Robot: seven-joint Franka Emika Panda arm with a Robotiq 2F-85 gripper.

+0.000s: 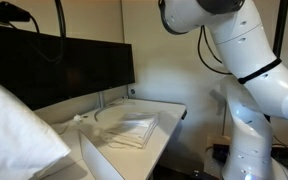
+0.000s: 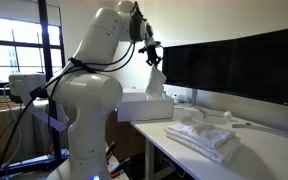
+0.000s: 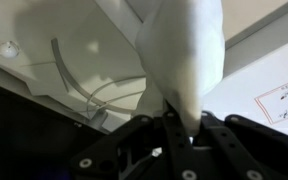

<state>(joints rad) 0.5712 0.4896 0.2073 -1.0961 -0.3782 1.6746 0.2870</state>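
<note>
Start at the left of an exterior view: your white arm (image 2: 84, 90) fills that side. The pincer (image 2: 150, 48) sits high up, just right of centre. Its fingers are pressed together on one white cloth (image 2: 156, 82), which hangs straight down from it in the air, clear of the table (image 2: 269, 160). Under the cloth, one white box (image 2: 142, 108) stands at the table's end. Further right lies one pile of folded white cloths (image 2: 206, 135); you cannot count its layers from here. Dark monitors (image 2: 234, 60) run along the upper right, showing no brand or writing.

In the wrist view, the cloth (image 3: 184, 50) drops through the middle of the frame into the pincer (image 3: 174, 125) at the bottom edge. At the far right is one white label (image 3: 280, 100) with a red border, its print too blurred to read.
</note>
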